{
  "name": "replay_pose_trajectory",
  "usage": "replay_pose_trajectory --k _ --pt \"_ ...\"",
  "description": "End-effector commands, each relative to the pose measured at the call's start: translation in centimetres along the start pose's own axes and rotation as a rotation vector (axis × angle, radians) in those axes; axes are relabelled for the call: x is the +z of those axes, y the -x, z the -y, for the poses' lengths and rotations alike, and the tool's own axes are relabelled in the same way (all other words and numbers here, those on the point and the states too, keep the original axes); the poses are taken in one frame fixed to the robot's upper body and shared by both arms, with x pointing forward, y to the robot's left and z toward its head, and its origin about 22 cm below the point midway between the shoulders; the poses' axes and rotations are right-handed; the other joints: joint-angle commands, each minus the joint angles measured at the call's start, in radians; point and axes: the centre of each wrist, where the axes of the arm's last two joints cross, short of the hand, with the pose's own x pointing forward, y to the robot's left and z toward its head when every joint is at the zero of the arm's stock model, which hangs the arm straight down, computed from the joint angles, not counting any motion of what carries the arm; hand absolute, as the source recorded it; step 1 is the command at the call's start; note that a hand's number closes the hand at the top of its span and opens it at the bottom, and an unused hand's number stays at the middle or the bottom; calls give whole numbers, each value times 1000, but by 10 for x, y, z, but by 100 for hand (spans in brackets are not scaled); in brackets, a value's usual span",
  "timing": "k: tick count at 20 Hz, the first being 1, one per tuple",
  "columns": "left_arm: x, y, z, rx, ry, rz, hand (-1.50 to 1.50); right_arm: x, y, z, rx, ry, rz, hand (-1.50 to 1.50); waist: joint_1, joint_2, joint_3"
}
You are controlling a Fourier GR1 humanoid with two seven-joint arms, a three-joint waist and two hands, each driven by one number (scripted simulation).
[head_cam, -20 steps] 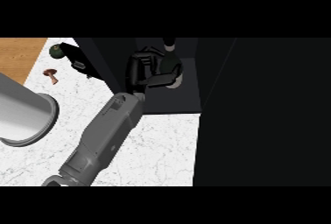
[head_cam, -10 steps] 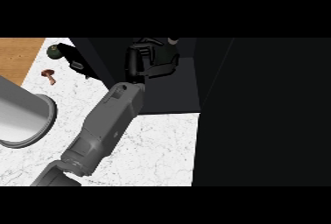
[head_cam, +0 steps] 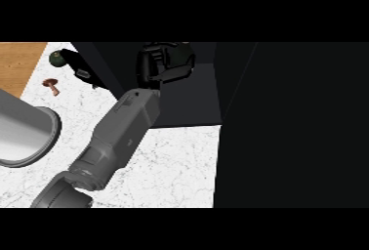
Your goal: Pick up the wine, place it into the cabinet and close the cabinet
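White marbled counter [head_cam: 173, 161], black cabinet [head_cam: 194, 97], grey forearm [head_cam: 119, 136]

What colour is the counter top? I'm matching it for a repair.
White with thin grey veins, like marble: the counter top shows best in the head view.

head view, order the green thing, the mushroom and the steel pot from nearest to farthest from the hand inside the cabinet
Measured from the hand reaching into the dark cabinet; which hand it is isn't clear.
1. Green thing, to its left near the counter's back edge.
2. Mushroom, further left and a little nearer the robot.
3. Steel pot, at the far left edge and lowest in view.
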Motion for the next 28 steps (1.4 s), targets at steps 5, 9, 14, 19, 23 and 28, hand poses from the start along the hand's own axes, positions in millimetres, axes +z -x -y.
replay_pose_trajectory --k 5,9,14,19,23,28 --pt "-1 5 -6 65 -29 -39 150 -3 -4 4 -30 -15 27 -150 2 5 -1" --pt "-11 2 -20 58 -35 -33 150 6 -13 -7 -30 -27 34 -150 -12 8 -2" --pt "3 11 -6 -14 -47 -27 150 0 -10 -9 -28 -28 34 -150 -18 8 -1" --pt "3 15 -17 -72 -41 -38 -150 0 -9 -2 -27 -45 42 -150 -22 13 -1" --pt "10 20 -12 -109 -39 -52 -150 2 -11 -10 -35 -26 23 -150 -8 6 -2" --pt "18 30 -19 -171 -45 -47 -150 -2 -7 -9 -40 -38 56 -150 -24 14 -1"
